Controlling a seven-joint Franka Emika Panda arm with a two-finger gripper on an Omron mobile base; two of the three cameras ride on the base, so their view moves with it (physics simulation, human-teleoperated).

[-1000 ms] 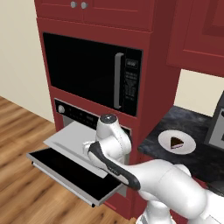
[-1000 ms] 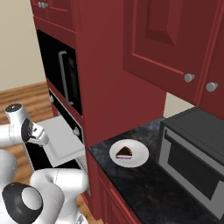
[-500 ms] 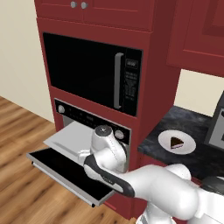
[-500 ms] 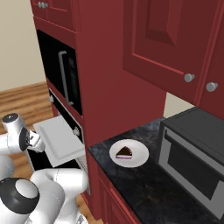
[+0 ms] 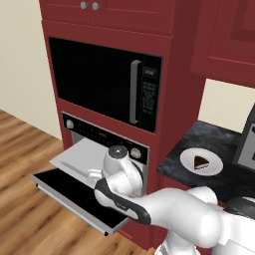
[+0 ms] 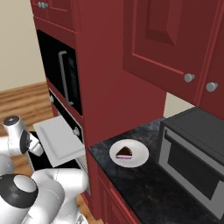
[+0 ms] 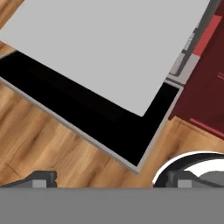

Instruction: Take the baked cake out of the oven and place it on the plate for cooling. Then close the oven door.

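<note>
Glossy white rounded arm (image 5: pixel 164 214), dark joint bands, grey-capped round joint ends.

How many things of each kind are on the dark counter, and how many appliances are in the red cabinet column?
Plate: 1
Cake slice, on the plate: 1
Grey appliance on the counter: 1
Microwave in the column: 1
Oven in the column, door open: 1
Total: 5

Legible text, labels, brands, numbers: none could be read. The microwave keypad (image 5: pixel 149 97) carried rows of pale marks, too small and blurred to make out. The oven's control strip (image 5: pixel 99 135), directly below the microwave, bore faint pale marks between its knobs, likewise unreadable.
</note>
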